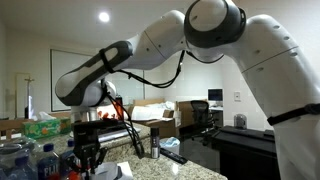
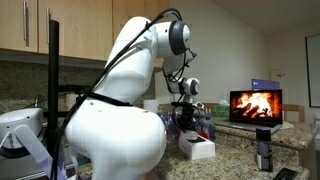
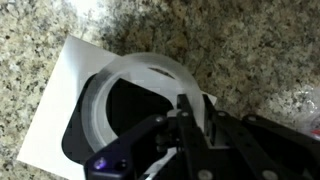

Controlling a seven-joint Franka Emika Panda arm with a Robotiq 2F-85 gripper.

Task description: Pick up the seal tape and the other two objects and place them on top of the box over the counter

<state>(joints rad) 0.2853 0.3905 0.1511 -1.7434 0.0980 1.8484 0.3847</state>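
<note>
- The gripper (image 3: 185, 118) is clenched on the near wall of the tape (image 3: 140, 72).
- The tape sits over the dark top of the box (image 3: 55, 110) on the counter (image 3: 250, 40); contact cannot be told.
- It should settle the tape flat and centred, release, then lift straight up.

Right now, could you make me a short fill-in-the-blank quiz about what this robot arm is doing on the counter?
1. The seal tape lies on top of the white ____.
2. The gripper at the roll's rim has its jaws ____.
3. The laptop screen shows a burning ____.
Missing words: box; shut; fire.
</note>
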